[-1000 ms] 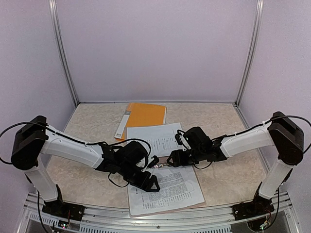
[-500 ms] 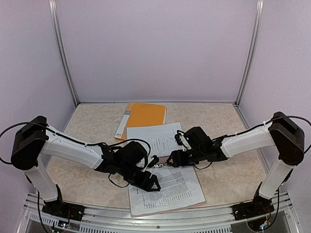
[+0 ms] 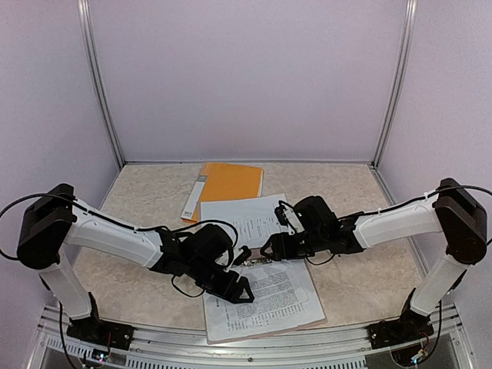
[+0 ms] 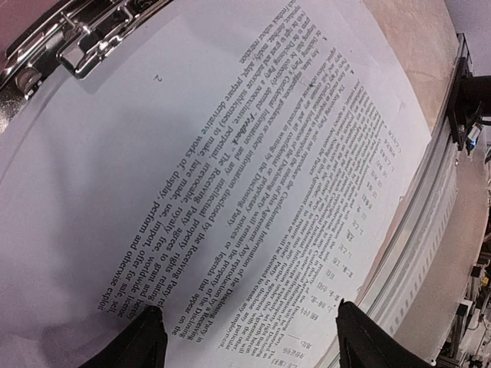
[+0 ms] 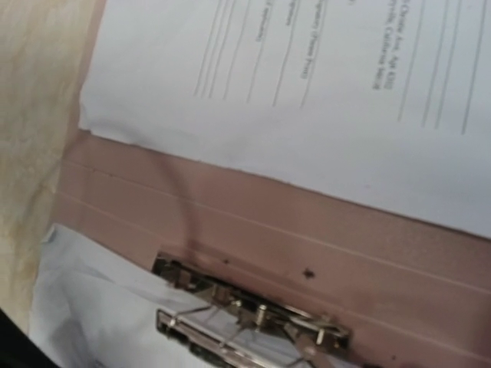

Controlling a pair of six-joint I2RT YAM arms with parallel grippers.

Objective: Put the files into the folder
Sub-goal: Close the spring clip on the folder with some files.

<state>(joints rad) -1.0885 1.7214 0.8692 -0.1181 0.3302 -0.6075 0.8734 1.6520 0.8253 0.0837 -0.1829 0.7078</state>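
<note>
Near file [image 3: 265, 301] lies flat on the pink folder [image 5: 253, 230], short edge at the metal clip [image 5: 249, 318]. Its long axis runs from the clip toward the near edge of the table [image 3: 361, 284], skewed slightly right. Second file [image 3: 244, 215] lies on the far cover. Left gripper [image 4: 245, 337] is over the near file, jaws spread. Right gripper [image 3: 269, 247] is by the clip, jaw state unclear.

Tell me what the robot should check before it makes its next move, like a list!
1. Near sheet lies flat on the folder: ok.
2. Left jaws open above it, holding nothing: ok.
3. Right jaws open or shut: cannot tell.
4. Metal clip gripping the near sheet: cannot tell.
5. Far sheet tucked under the clip: not ok, its edge stops short.
</note>
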